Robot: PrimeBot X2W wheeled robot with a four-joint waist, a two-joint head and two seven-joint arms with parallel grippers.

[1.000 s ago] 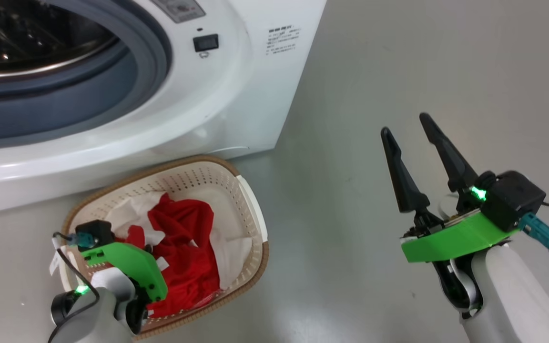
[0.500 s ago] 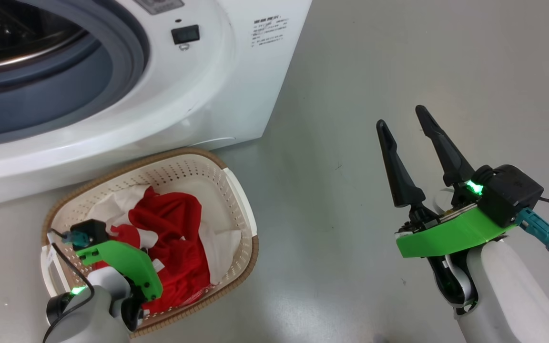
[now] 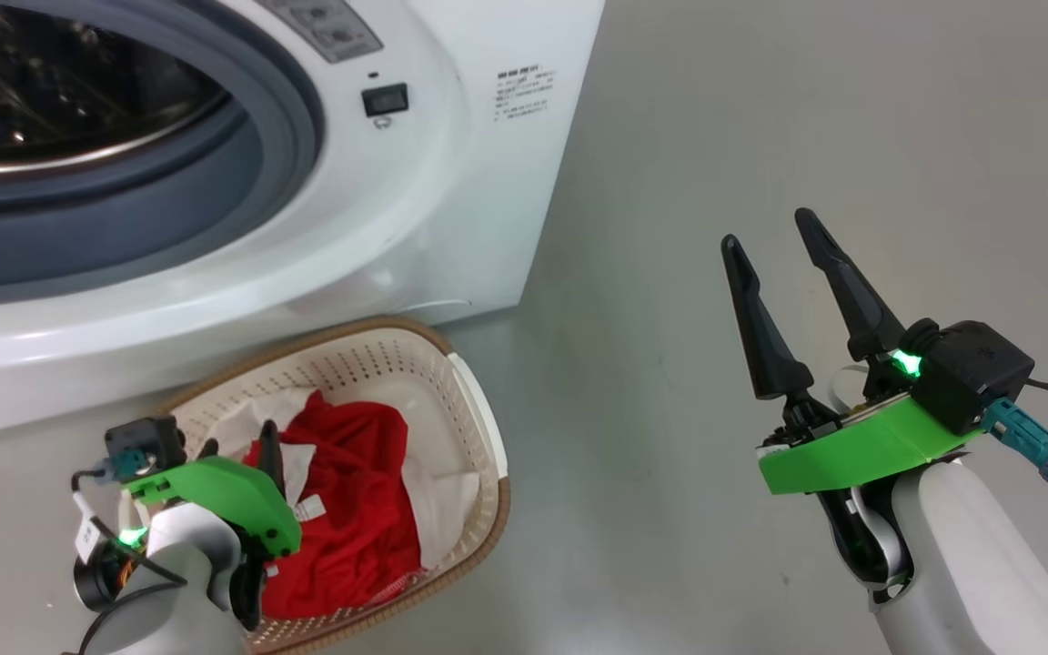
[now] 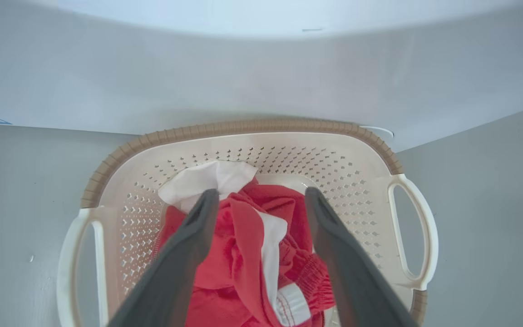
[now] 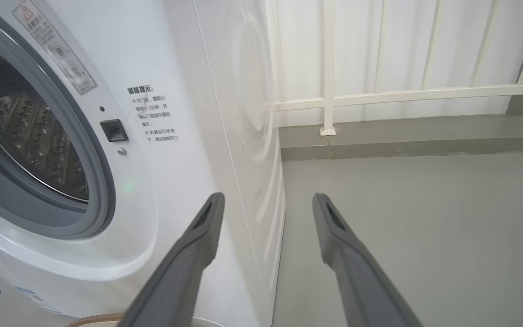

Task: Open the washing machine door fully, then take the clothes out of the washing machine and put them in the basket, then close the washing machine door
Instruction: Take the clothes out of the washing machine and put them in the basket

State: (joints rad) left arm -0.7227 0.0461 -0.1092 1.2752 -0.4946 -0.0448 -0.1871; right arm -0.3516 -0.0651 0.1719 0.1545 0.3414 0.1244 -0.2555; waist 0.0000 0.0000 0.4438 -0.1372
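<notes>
Directly beneath the spread, empty left end effector (image 4: 261, 193), the soft red-and-white clothes (image 4: 243, 236) are lying in the cream perforated plastic basket (image 4: 243, 127) before the white front-loading washing machine (image 3: 451, 182), the right end effector (image 3: 768, 229) hovering spread, farther off.

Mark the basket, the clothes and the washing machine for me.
basket (image 4: 243, 127), left wrist view, brown woven-look rim.
clothes (image 4: 239, 236), left wrist view, red fabric fold.
washing machine (image 3: 451, 209), head view, white front panel.

Red clothes (image 4: 239, 254) with white patches; cream basket (image 4: 288, 154) punched all over with small holes, brown woven-look rim (image 4: 243, 126); white washing machine (image 3: 451, 209) with a grey ring (image 3: 292, 118).
</notes>
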